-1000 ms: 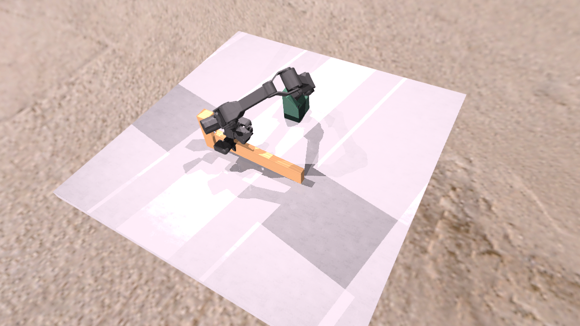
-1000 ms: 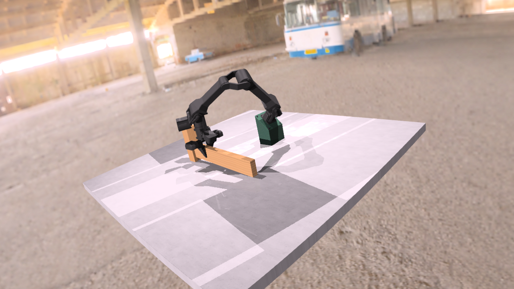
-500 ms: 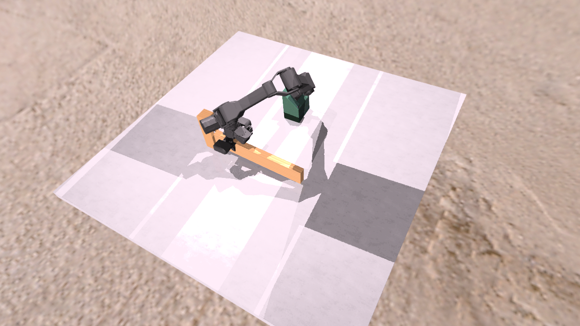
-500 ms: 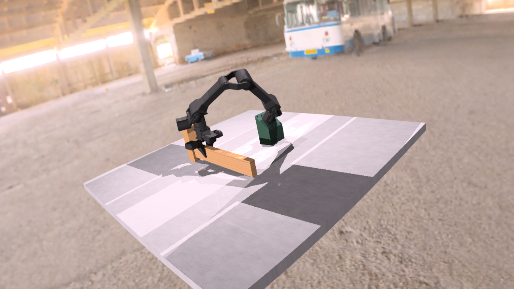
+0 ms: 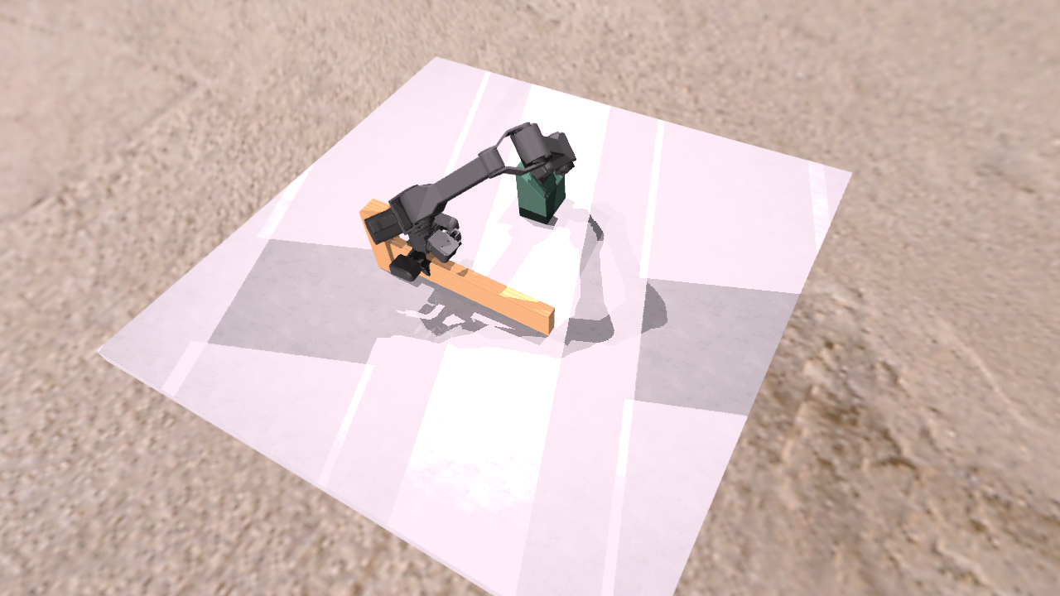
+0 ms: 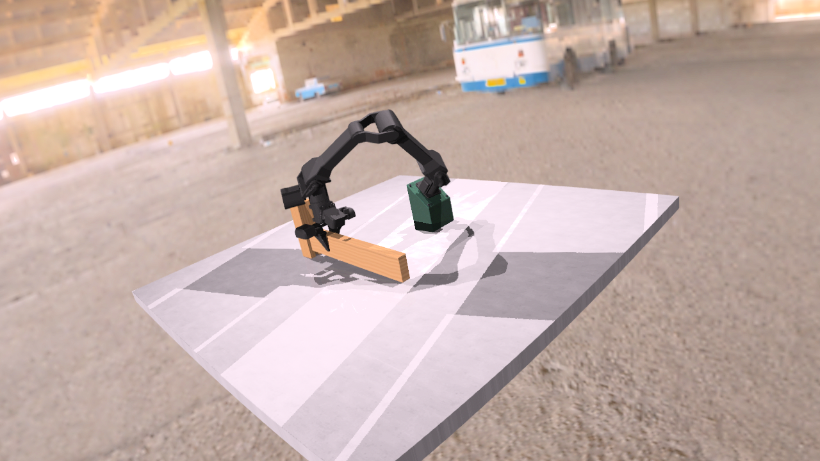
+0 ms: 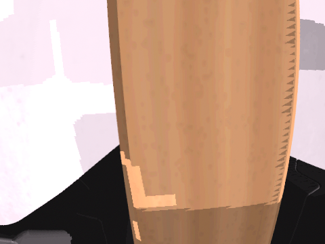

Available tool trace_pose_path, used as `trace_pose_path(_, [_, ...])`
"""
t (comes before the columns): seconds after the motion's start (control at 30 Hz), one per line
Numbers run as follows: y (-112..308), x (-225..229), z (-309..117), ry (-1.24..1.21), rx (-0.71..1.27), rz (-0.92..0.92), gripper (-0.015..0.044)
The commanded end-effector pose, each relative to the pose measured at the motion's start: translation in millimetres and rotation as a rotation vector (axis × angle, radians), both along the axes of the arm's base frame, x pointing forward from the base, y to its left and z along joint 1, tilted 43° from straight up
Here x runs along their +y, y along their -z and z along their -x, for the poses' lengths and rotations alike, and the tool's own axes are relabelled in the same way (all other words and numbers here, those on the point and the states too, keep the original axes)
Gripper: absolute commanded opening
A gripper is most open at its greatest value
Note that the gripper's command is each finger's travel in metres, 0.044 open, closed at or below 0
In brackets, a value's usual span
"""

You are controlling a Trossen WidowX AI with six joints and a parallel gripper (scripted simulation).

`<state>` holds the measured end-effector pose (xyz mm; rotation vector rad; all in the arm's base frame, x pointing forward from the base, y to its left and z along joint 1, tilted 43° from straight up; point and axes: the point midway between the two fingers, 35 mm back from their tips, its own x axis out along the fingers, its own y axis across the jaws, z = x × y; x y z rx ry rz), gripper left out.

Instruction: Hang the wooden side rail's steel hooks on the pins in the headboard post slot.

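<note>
The wooden side rail [image 5: 518, 310] [image 6: 372, 257] [image 7: 203, 102] stands on edge, its near end against or very close to the upright headboard post [image 5: 377, 252] [image 6: 299, 216]. Its far end is at the table [image 5: 474, 422] [image 6: 298, 349], with no clear gap seen beneath it. My gripper [image 5: 436, 261] [image 6: 332, 239] [image 7: 178, 146] is shut on the rail from above, close to the post, with one finger on each side. The hooks, the slot and the pins are hidden by the arm and the wood, so I cannot tell whether the hooks sit on the pins.
The green arm base [image 5: 539, 199] [image 6: 432, 212] stands behind the rail. The arm arches from it over to the post, and its wrist is close beside the post's top. Shadows and bright stripes cross the table.
</note>
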<state>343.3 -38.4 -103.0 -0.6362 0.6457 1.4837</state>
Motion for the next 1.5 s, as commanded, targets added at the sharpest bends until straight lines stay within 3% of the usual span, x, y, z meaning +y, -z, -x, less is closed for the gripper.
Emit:
trace_pose_path(0.0, [-0.1,-5.1,0.2,0.006,-0.006,0.004,0.0])
trace_pose_path(1.47, [5.2,0.0,0.3,0.006,-0.006,0.004,0.0])
